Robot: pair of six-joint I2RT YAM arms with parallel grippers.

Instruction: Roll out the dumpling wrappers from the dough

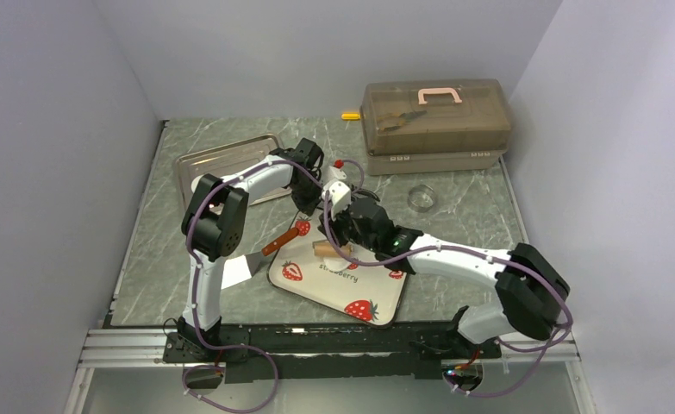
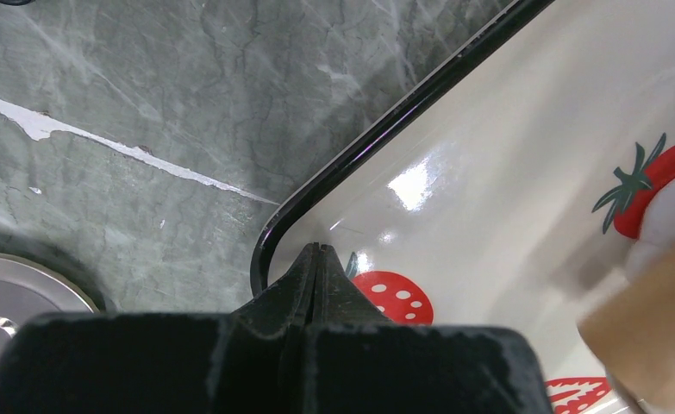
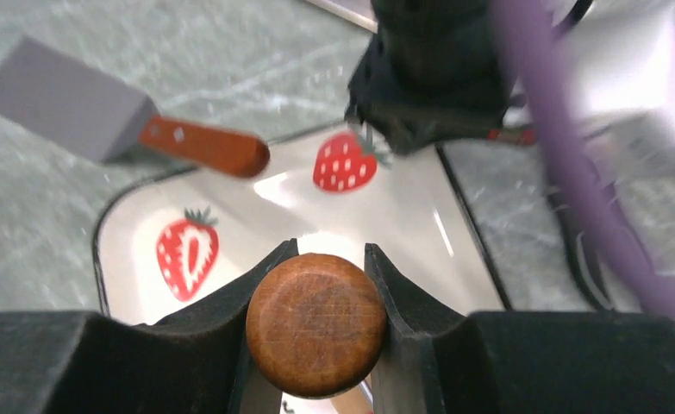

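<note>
Wooden roller (image 3: pixel 316 323) sits clamped in the right gripper (image 3: pixel 328 252) over the middle of the plate (image 3: pixel 260 211) — rolling looks barely begun. One finished wrapper shows on the metal tray. The dough (image 2: pixel 674 211) is probably the one pale blur beside the roller on the plate, though that is unsure. The left gripper (image 2: pixel 316 256), fingers pressed together and empty, hangs over a plate corner. One roller, one plate, one spatula (image 3: pixel 135 129) at its left rim.

End-on wooden roller (image 3: pixel 316 323) clamped in right pincer (image 3: pixel 328 252) — strawberry plate (image 3: pixel 403 203) beneath, spatula (image 3: pixel 135 129) beyond
</note>
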